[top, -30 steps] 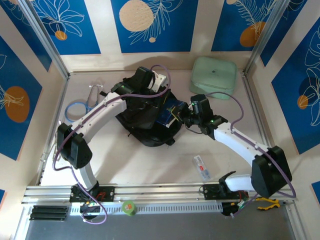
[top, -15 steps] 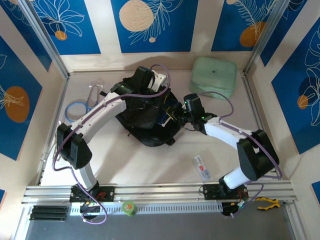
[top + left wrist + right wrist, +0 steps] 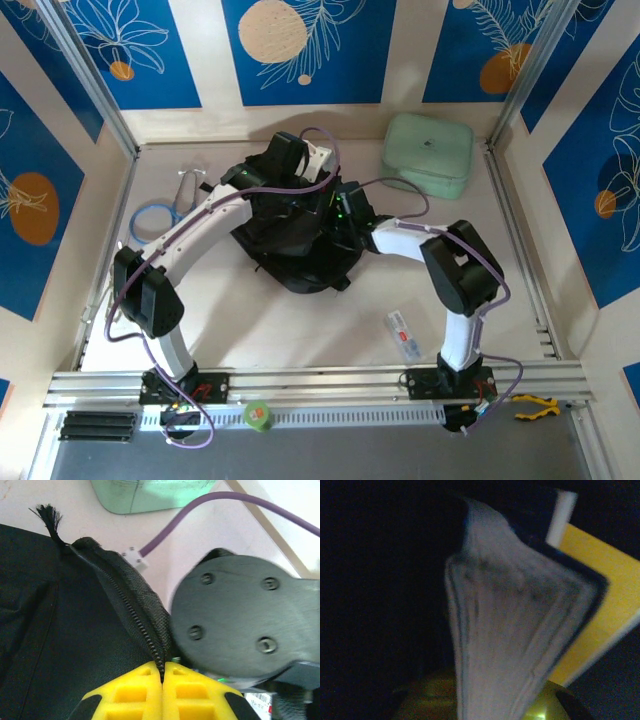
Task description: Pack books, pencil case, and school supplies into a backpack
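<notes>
Two grips were set: the left gripper [image 3: 162, 680] was clenched on the zipper edge [image 3: 142, 615] of the backpack [image 3: 290, 258], while the right gripper [image 3: 485, 705], inside the backpack's mouth, grasped a dark book [image 3: 515, 620] whose length ran straight out from the jaws, deeper in, just beside a yellow book [image 3: 600, 630]. The pencil case [image 3: 403, 335] lay outside the backpack, nearer the right arm [image 3: 455, 270].
</notes>
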`<state>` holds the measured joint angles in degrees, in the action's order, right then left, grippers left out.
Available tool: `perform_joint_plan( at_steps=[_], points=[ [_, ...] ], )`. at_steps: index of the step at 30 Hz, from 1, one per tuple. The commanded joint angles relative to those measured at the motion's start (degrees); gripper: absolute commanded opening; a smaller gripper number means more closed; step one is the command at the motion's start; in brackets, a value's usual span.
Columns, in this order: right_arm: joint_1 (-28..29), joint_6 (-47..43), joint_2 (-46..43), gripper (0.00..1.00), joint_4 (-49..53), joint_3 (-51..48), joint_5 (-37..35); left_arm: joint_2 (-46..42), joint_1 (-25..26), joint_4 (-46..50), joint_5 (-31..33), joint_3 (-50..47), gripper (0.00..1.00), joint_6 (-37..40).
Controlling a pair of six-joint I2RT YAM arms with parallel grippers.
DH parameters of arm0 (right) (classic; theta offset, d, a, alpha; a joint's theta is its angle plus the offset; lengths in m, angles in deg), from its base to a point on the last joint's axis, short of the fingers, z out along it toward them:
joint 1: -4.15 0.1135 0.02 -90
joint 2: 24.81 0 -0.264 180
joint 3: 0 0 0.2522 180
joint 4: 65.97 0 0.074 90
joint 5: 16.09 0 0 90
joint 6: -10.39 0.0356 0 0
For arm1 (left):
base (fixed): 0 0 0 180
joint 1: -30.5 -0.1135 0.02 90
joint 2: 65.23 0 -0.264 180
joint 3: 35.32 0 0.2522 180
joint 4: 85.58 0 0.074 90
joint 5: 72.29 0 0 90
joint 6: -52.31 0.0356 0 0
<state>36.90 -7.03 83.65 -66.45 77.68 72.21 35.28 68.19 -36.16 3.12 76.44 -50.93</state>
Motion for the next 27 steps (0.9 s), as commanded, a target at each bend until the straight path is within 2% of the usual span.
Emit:
perform_joint_plan(
  at_steps=[1, 5, 9, 15, 20, 23, 24, 26, 27],
  points=[
    [0.2, 3.0, 4.0, 0.06, -1.0, 1.7, -2.7, -0.5, -0.3, -3.4, -3.0, 1.9, 0.00, -0.8],
    [0.3, 1.5, 2.9, 0.35, 1.5, 1.0, 0.0, -0.5, -0.5, -3.0, -3.3, 1.6, 0.00, -1.0],
    [0.3, -0.4, -3.8, 0.55, 2.2, -4.7, -0.3, -0.5, -0.5, -3.4, -4.0, 0.8, 0.00, -1.7],
    [0.1, -3.5, -17.5, 0.61, 7.2, -12.7, -0.1, -0.2, -0.4, -4.9, -4.8, -0.3, 0.00, -2.7],
    [-0.4, -4.3, -31.7, 0.65, 17.4, -20.2, -6.2, 0.3, -0.5, -7.0, -6.8, -2.4, 0.00, -4.2],
    [-0.7, -6.9, -40.1, 0.68, 26.5, -21.5, -11.7, 1.8, -0.5, -11.4, -10.2, -4.5, 0.09, -8.0],
    [-0.5, -7.9, -42.5, 0.69, 29.9, -21.2, -13.7, 2.2, -0.5, -12.6, -11.1, -5.0, 0.15, -9.2],
    [-0.4, -10.9, -47.0, 0.73, 35.6, -20.3, -16.2, 2.8, -0.5, -14.3, -10.4, -6.3, 0.35, -11.7],
    [-0.4, -12.6, -48.5, 0.74, 37.4, -19.9, -16.4, 2.7, -0.8, -15.0, -9.8, -7.1, 0.39, -12.5]
  ],
)
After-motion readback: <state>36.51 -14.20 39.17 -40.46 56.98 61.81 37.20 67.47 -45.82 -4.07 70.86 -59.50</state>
